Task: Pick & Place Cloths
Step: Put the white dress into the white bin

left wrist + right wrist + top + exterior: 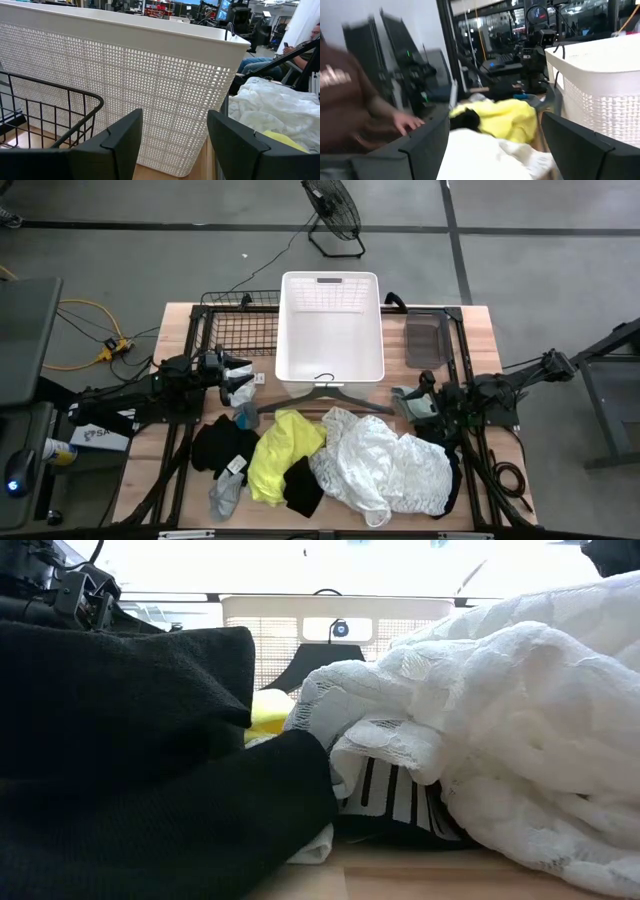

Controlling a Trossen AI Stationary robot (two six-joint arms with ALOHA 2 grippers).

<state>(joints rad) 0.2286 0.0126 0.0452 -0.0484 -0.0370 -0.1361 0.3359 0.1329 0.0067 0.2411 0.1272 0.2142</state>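
- The cloths lie heaped on the near half of the worktop, none of them in the white basket yet: the big white lacy cloth sprawls to the right, the neon yellow cloth sits mid-pile, a black cloth and a small grey one lie to the left.
- The pile sits just in front of the basket, so each piece needs only a short lift and carry (a judgement from the layout).
- A dark hanger rests between pile and basket, touching the basket's near wall; it could snag a dragged cloth.
- The left claw hovers at the basket's left near corner, fingers apart; a small pale cloth shows right at its tip, though whether it is gripped I cannot tell.
- The right claw waits beside the lacy cloth's far edge, fingers spread wide and holding nothing, lined up towards the pile.
- A wire rack stands left of the basket.
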